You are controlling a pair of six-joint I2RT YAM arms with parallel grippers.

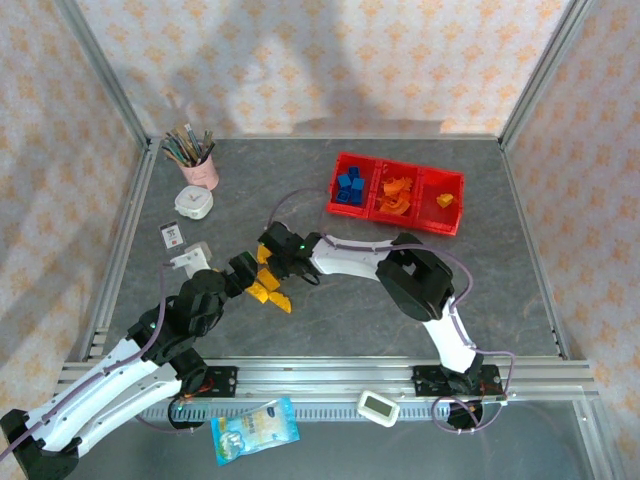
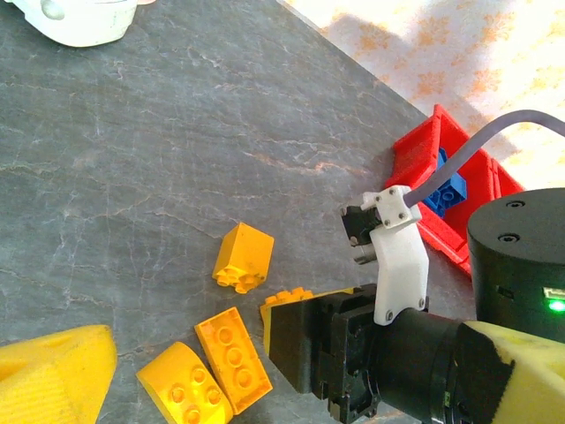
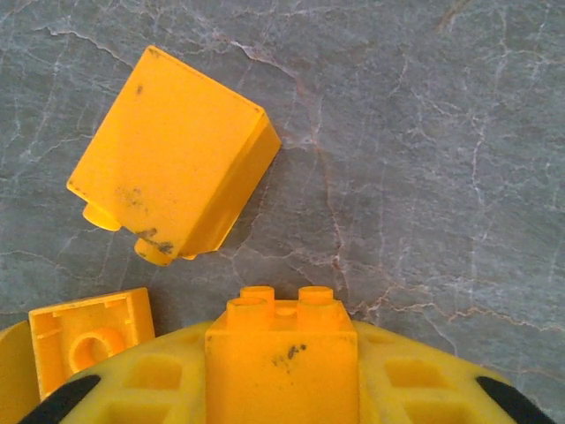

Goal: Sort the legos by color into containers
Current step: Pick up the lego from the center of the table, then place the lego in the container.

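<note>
Right wrist view: we see right gripper [image 3: 282, 393] clenched on yellow brick [image 3: 282, 340] near the tabletop [image 3: 424, 132], well apart from red tray [image 1: 395, 222]. Risk: shallow pinch, brick could twist loose in carry.

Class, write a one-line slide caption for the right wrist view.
Right end effector grips a yellow brick; a second yellow block lies tipped on the grey table nearby.

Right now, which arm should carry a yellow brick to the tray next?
Right. The right gripper is clamped on a yellow brick, and the red tray sits over on the right arm's side. The left gripper hangs open and empty, farther from the tray.
</note>
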